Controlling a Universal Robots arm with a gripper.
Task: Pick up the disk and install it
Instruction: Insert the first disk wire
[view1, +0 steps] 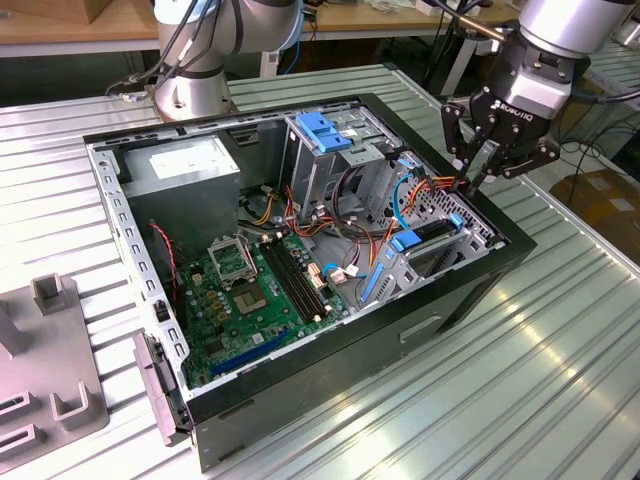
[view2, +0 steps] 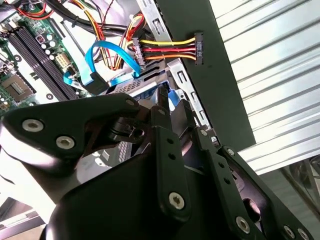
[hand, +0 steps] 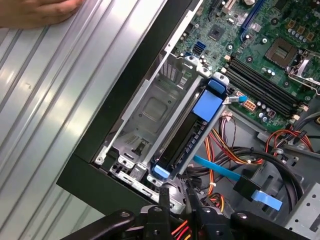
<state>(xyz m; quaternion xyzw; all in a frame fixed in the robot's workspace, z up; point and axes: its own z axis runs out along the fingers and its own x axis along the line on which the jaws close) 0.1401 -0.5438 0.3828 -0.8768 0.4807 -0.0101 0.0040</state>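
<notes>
In the exterior view the gripper (view1: 480, 180) hangs over the open computer case (view1: 330, 385), fingers pinched near-shut on nothing, with the disk (view1: 430, 232) just below it, on edge in its bay. The second wrist view finds coloured power leads (view2: 167, 49) lying beyond the hand. In the first wrist view, blue rails seemingly hold the disk (hand: 187, 137) upright, likely seated.

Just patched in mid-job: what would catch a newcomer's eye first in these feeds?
The open computer case with its green motherboard dominates the exterior view's middle. The gripper hangs over the case's edge on the exterior view's right, close above the disk, whose blue carrier stands out in the metal bay in the first wrist view. A hand rests on the ribbed table there too.
</notes>
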